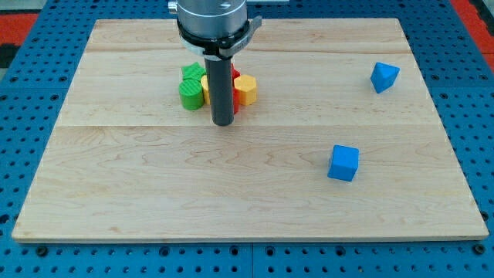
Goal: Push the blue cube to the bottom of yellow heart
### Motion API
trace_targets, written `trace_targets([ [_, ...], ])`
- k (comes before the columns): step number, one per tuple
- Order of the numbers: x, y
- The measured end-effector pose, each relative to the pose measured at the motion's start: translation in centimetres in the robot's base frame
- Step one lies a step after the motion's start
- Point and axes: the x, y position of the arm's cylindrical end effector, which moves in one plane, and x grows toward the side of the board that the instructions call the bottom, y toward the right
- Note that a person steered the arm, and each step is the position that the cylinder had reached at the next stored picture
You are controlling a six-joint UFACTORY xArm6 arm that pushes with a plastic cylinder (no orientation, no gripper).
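No jaws on this rig — only a rod, so nothing spread or pinching. My tip (223, 122) sits just below the cluster: green block (191, 93), yellow heart (245, 89) partly hidden behind the rod, a yellow block, red barely visible. Blue cube (343, 163) lies well to the view's right of my tip and lower, apart from everything. Second blue block (384, 76) further right, higher. Cube looks light, rigid, likely slides easily — best contact is centre of its right face, else it may spin off.

cube (343, 163) right of tip (223, 122), cluster (193, 88) behind
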Motion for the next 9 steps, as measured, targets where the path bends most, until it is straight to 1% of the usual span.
trace_targets([
  [1, 2.6, 5.3],
  [2, 2.8, 14.2],
  [3, 1.8, 22.7],
  [4, 8.5, 24.2],
  [5, 11.2, 20.6],
  [6, 6.6, 19.8],
  [8, 6.3, 12.7],
  [9, 6.3, 10.4],
])
